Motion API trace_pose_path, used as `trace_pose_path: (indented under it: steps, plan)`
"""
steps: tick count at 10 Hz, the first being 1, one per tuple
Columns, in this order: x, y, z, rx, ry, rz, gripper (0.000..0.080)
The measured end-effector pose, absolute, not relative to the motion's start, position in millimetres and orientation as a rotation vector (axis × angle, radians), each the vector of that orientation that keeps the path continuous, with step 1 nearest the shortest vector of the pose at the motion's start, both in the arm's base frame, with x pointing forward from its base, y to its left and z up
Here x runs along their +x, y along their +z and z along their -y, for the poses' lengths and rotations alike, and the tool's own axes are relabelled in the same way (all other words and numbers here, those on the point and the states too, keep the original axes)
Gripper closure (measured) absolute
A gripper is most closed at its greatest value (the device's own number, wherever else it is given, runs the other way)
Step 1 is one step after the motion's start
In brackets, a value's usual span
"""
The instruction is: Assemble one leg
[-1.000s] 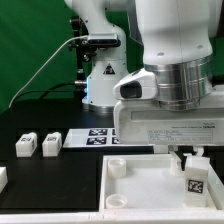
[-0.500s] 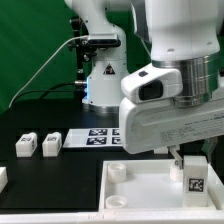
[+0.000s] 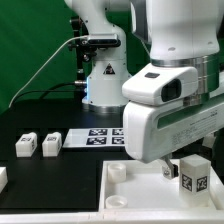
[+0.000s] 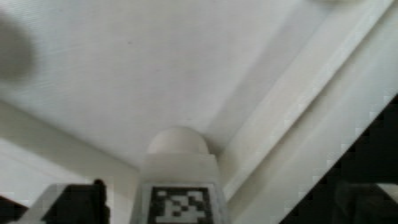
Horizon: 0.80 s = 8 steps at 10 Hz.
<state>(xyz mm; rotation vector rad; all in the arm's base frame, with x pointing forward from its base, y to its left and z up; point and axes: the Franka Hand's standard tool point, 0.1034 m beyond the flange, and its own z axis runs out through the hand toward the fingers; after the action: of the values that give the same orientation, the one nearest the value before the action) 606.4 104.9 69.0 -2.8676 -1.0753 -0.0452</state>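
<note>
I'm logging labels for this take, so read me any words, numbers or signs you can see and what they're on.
No readable words or numbers.
The leg between the open jaws: a black-and-white tag pattern, no text.
The marker board: tag patterns only.
Two loose legs: marks too small to read.

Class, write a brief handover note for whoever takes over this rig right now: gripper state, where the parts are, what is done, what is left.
Gripper: open around the leg, over the large white slab, near its edge on the exterior view's right.
The wrist view shows the leg's rounded end pointing at the slab; contact cannot be judged.
Two spare legs stand on the black table, beside the marker board.
Done: the leg is picked up and brought to the slab.
Left: seat it in a corner socket.
</note>
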Motion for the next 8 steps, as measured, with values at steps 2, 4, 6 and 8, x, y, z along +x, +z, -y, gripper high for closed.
trace_pose_path:
  steps: [2, 4, 6, 8]
  plan:
    - [615, 72.3, -107, -2.888, -0.036, 1.01, 0.0151]
    - [624, 75.2, -113, -2.926, -0.012, 0.875, 0.0151]
    - [624, 75.2, -115, -2.936, -0.003, 0.838, 0.016]
    - [624, 75.0, -114, -2.95, -0.001, 0.788, 0.0328]
